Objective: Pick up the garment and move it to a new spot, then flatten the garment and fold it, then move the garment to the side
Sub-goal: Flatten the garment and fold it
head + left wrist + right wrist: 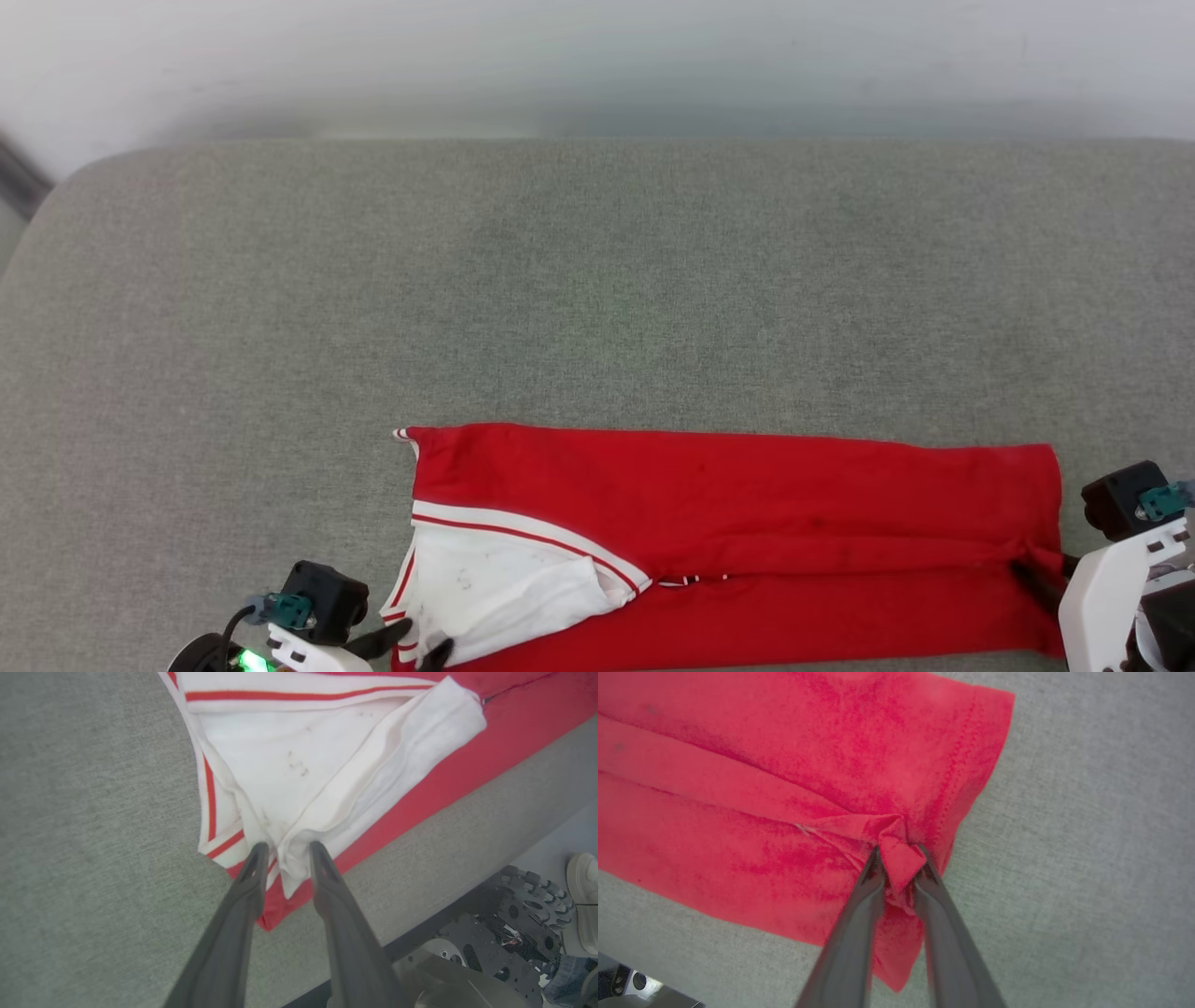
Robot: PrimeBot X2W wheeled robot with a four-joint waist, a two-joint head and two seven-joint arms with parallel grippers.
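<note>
The garment (747, 504), red with a white striped-trim sleeve at its left end, lies folded into a long band near the front edge of the grey cushion. My left gripper (422, 644) sits at the sleeve corner. In the left wrist view its fingers (288, 848) stand apart, with a loose fold of the white sleeve (303, 751) between them. At the band's right end is my right gripper (1032, 574). The right wrist view shows this gripper (899, 854) pinching a small raised tuck of the red hem (784, 788).
The grey fabric surface (597, 280) stretches wide behind and to the left of the garment, up to a pale wall. Its front edge (467, 826) runs just below the garment. Beyond that edge are the robot's base (490, 942) and a person's shoe (581, 896).
</note>
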